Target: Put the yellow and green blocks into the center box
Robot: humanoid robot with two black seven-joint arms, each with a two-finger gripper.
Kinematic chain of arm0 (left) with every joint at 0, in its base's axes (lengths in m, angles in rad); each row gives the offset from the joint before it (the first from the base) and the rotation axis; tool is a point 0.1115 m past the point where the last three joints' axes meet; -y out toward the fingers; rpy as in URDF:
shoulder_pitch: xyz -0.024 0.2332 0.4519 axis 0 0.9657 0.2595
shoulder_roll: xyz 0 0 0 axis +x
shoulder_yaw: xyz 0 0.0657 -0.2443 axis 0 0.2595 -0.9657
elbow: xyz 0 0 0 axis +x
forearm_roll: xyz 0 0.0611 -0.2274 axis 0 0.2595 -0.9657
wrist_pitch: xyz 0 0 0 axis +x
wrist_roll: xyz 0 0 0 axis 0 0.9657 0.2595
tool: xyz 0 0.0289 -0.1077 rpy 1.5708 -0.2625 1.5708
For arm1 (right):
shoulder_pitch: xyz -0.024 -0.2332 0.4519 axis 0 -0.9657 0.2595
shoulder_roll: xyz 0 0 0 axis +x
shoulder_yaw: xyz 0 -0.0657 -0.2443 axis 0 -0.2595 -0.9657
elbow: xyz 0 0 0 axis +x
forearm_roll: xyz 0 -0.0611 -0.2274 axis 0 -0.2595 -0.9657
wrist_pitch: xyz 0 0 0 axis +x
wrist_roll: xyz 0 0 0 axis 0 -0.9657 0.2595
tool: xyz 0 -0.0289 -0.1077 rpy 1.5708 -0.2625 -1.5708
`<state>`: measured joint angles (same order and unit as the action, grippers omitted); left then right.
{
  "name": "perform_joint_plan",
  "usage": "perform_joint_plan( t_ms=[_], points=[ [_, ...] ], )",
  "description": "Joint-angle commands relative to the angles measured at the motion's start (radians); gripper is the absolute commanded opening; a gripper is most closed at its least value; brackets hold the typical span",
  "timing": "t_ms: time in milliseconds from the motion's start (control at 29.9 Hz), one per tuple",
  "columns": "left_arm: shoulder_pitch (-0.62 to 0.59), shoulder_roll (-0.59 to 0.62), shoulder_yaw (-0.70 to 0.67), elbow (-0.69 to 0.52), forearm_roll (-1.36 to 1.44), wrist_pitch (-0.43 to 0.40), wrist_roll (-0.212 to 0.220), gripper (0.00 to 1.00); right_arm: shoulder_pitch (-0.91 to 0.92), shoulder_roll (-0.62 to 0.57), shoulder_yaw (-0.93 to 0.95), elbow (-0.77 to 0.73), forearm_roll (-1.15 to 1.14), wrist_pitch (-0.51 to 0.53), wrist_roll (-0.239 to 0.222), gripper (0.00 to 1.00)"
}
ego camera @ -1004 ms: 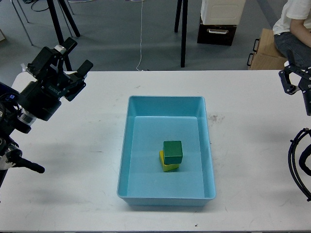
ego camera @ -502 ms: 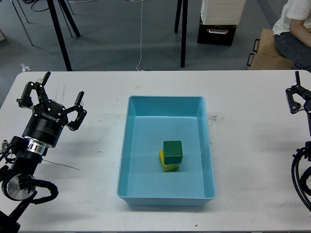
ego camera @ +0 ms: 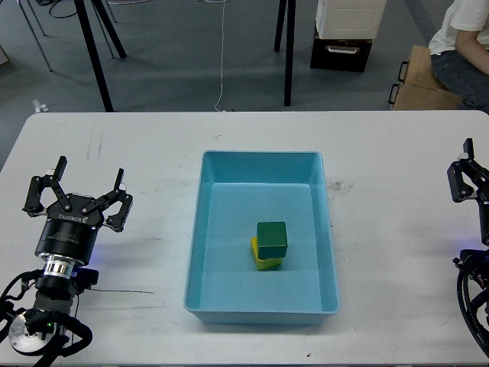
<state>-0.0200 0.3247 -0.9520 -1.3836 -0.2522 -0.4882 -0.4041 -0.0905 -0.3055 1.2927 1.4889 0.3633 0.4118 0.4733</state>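
The green block (ego camera: 271, 239) sits on top of the yellow block (ego camera: 265, 258), both inside the blue box (ego camera: 262, 160) at the centre of the frame, a little below its middle. Stacked like that, neither one needs another nudge; I judge the task done. My left gripper (ego camera: 77, 190) hangs at the lower left, fingers spread and holding nothing, well apart from the box. My right gripper (ego camera: 467, 176) sits at the right edge, mostly cut off; I cannot tell whether its fingers are apart. Both arms rest over the white table (ego camera: 390, 229), clear of the box walls.
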Motion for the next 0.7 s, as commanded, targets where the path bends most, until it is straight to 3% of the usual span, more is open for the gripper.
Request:
perform_joint_plan(
  t_ms=[0,502,669],
  points=[
    [0.0,-0.022,0.013,0.001,0.002,0.0,0.004,1.0,-0.005,0.008,0.003,-0.009,-0.006,0.004,0.001,0.99],
    [-0.014,-0.026,0.019,0.003,0.01,0.0,0.018,1.0,0.017,-0.009,-0.145,-0.001,-0.041,0.002,-0.009,0.99],
    [-0.027,-0.026,0.084,0.003,0.01,0.011,0.019,1.0,0.021,-0.027,-0.157,0.002,-0.047,0.007,-0.013,0.99]
  ],
)
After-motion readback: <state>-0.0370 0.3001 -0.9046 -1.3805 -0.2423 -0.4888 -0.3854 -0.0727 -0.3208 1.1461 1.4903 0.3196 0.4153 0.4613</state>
